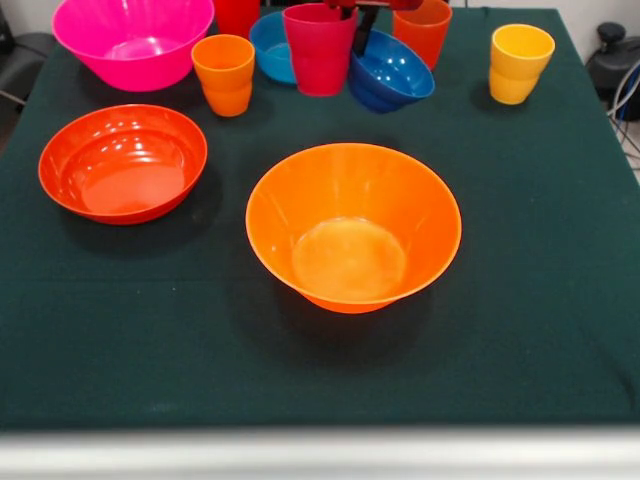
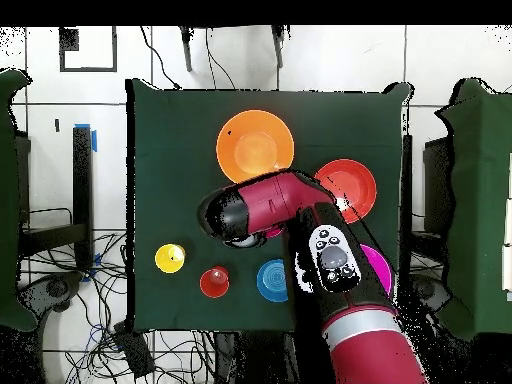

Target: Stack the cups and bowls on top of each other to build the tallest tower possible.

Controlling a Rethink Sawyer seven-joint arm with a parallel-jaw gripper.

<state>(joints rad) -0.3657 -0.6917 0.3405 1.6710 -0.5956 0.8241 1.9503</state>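
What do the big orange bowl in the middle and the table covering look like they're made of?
The big orange bowl looks like glossy moulded plastic: its colour is uniform and soft highlights sit on its inside. The table covering looks like dark green cloth with a matte finish: it shows no shine, though the weave is too fine to tell.

big orange bowl (image 1: 353, 227): glossy smooth plastic, faint vertical ribs
orange-red bowl (image 1: 123, 162): shiny plastic with bright highlights
pink bowl (image 1: 133, 40): glossy plastic
dark blue bowl (image 1: 391, 71): glossy plastic
yellow cup (image 1: 519, 63): smooth plastic
table cover (image 1: 520, 300): matt dark green cloth
arm (image 2: 335, 265): glossy red and black shell
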